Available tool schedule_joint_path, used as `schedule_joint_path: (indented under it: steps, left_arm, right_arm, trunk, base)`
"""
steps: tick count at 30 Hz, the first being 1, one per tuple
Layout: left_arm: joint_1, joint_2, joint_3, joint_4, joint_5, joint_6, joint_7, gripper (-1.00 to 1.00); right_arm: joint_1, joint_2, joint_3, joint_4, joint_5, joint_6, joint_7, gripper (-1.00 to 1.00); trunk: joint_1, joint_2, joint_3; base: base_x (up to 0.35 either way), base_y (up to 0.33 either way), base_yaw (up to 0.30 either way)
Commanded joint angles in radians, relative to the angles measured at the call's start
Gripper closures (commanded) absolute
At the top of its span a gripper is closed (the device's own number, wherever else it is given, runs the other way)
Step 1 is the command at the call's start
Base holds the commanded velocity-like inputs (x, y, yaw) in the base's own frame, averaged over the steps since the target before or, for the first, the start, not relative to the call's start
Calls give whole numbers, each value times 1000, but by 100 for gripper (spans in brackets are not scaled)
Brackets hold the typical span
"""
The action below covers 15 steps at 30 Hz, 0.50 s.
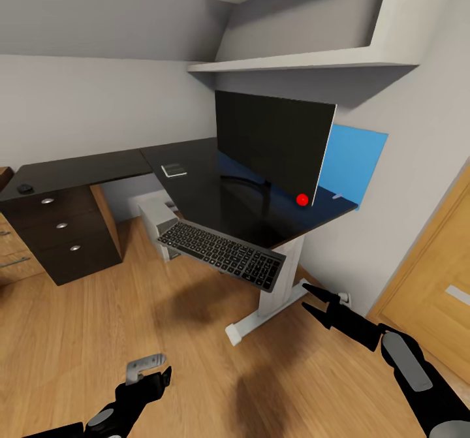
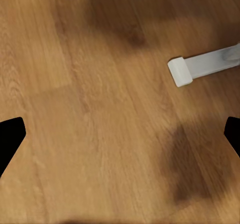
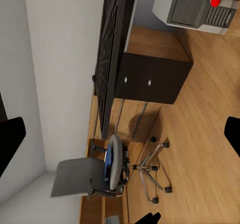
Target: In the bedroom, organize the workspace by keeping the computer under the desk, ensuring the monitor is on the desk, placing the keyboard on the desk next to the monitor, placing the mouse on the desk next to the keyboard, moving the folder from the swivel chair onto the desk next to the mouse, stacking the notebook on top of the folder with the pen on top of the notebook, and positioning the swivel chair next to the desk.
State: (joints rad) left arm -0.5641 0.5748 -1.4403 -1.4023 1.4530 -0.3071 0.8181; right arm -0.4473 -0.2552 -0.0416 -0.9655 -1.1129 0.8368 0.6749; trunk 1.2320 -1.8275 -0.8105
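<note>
My right gripper [image 1: 312, 297] hangs open and empty below the desk [image 1: 215, 190], its tips just beside the keyboard [image 1: 222, 250], which overhangs the desk's front edge under the monitor [image 1: 274, 144]. My left gripper [image 1: 149, 377] is open too, low over the floor. The risk, as I judge it: a careless nudge tips the half-supported keyboard off the desk.

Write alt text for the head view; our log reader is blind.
A dark corner desk holds a black monitor and a small notebook, while a keyboard hangs over its front edge. A mouse sits at the desk's far left, a computer stands beneath, and both tools, left and right, hover open over wood floor.
</note>
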Motion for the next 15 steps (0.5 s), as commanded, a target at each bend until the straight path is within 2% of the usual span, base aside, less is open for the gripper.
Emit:
schedule_joint_path:
  steps: [1, 4, 10, 15]
  left_arm:
    - [-2, 0, -3, -1, 5, -11, 2, -100]
    - [-2, 0, -10, -1, 7, -45, 2, -100]
    - [-2, 0, -15, -1, 6, -54, 2, -100]
    - [-2, -3, -15, -1, 6, -55, 2, -100]
  right_arm:
    - [-1, 0, -1, 0, -1, 6, 2, -100]
    - [-1, 1, -1, 1, -1, 5, 0, -100]
    - [-1, 1, -1, 1, -1, 5, 0, -100]
    - [-1, 1, -1, 2, -1, 4, 0, -100]
  trunk:
    - [0, 0, -1]
    - [0, 0, -1]
    - [0, 0, -1]
    - [0, 0, -1]
  base:
    - [105, 46, 0]
    - [175, 33, 0]
    - [47, 18, 0]
    - [133, 165, 0]
